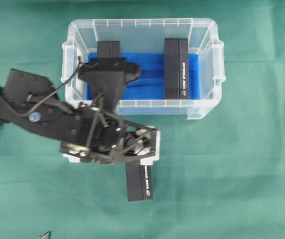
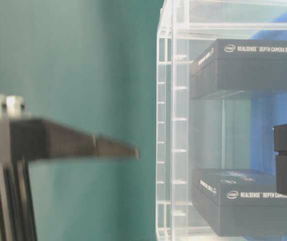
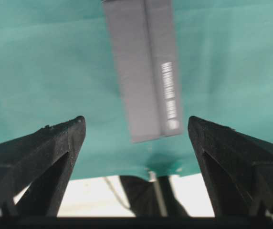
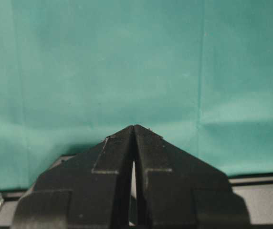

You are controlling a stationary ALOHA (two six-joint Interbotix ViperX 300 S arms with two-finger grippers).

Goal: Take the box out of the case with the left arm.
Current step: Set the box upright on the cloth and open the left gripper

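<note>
Overhead view: left pincer (image 3: 136, 126) gapes released above a matte black box (image 1: 139, 181) on green cloth (image 1: 232, 174).

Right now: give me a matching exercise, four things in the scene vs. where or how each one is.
Things:
1. box on cloth
2. case
3. left gripper
4. right gripper

States:
A. jaws shut
B. holds two black boxes on its blue floor
C. jaws wide open, gripping nothing
D. lying on the green cloth outside the tub

Pairs: 1-D, 2-B, 3-C, 4-A
</note>
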